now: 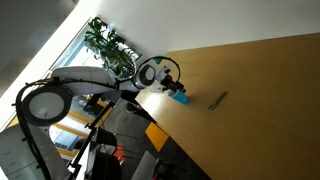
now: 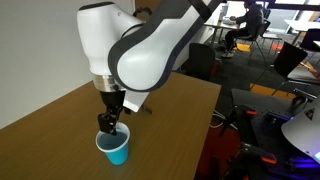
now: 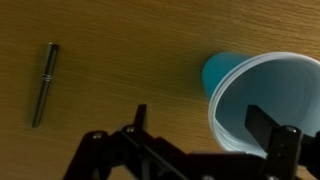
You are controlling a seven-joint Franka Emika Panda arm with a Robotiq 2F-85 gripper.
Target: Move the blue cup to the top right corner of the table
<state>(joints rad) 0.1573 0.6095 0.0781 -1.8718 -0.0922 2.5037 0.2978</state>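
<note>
Light-brown wood grain fills the wrist view, and that's the table (image 3: 120, 40), smooth and broad in both exterior views. The pincer (image 3: 200, 125) hangs right over the blue cup (image 3: 228, 70), and its jaws stand wide apart, gripping nothing. One finger (image 3: 264, 122) dips inside the pale round rim. The opposite finger (image 3: 140, 118) sits outside the cup with bare table showing between it and the cyan wall. So the cup's wall is between the two fingers, nearer the inner one, and I can't tell whether that one touches it.

In an exterior view the white arm (image 2: 150, 50) drops straight down, the pincer (image 2: 110, 124) pointing into the mouth of the cup (image 2: 117, 152). The cup stands upright directly below, near the table's edge (image 2: 190, 130). Beyond the arm are office chairs (image 2: 290, 55) and desks.

In an exterior view tilted on its side, the pincer (image 1: 172, 86) and cup (image 1: 181, 98) sit close to the table's border. A thin dark pen (image 1: 218, 99) lies on the wood past the cup, away from the arm's base. From the wrist, the pen (image 3: 44, 83) lies flat well beyond the outer finger, apart from the cup, with ringed bands near its middle. Any lettering on it is too small to read. A leafy plant (image 1: 105, 45) stands behind the arm by a bright window (image 1: 60, 55).
</note>
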